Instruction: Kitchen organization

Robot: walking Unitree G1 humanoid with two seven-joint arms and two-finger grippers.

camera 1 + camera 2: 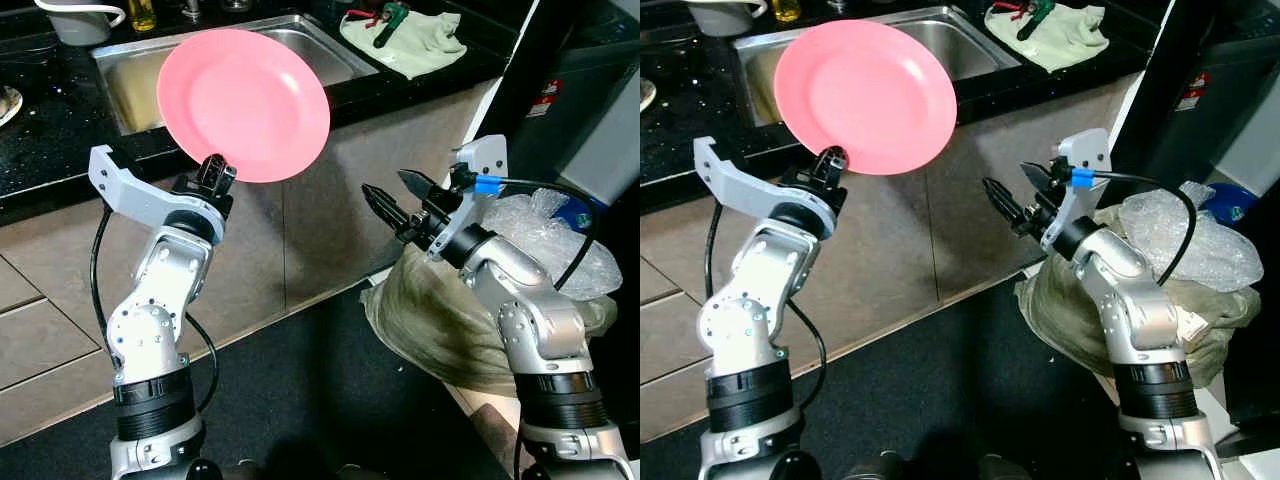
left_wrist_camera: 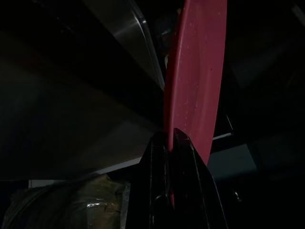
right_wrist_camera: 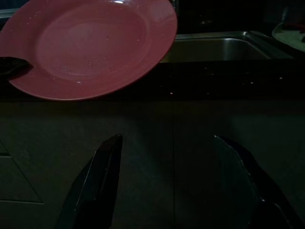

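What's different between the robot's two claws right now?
The left gripper is clamped on the rim of the pink plate, holding it up by the sink; the right gripper is open and holds nothing. The left points about level, the right sideways toward the plate. Both have two black fingers.

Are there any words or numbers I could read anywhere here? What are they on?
No text here is readable.
Red-and-white sticker on the dark cabinet at right: it has print, too small and blurred to read.
Blue packet by the bubble wrap: any print is too small to tell.
Pink plate, gripped by the left hand: no words on it.
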